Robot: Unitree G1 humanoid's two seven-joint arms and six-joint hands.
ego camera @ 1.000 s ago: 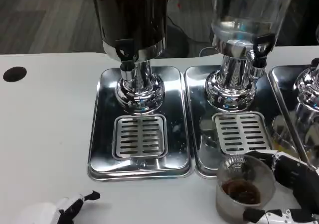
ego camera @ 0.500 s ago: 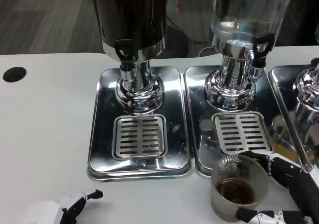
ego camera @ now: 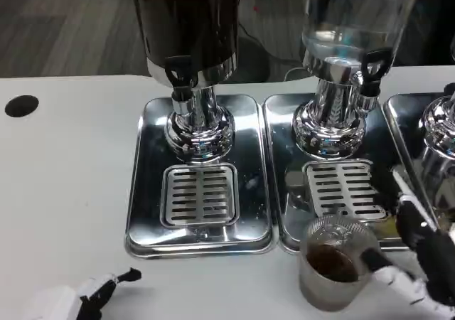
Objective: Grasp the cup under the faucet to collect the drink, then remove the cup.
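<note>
Though frame-cropped, right hand (ego camera: 419, 263) has released cup (ego camera: 330, 274).

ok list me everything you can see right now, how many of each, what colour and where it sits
cup: one, clear with dark drink inside, on the table in front of the middle tray, released by the right hand
drink dispensers: three; dark one at left, clear one in the middle, a third cut off at the right edge
drip trays: three, shiny metal; left, middle, right partly seen
table: one, white
round hole: one, black, far left of the table
left hand: white and black, at the near left edge, holding nothing
right hand: white and black, near right, holding nothing
</note>
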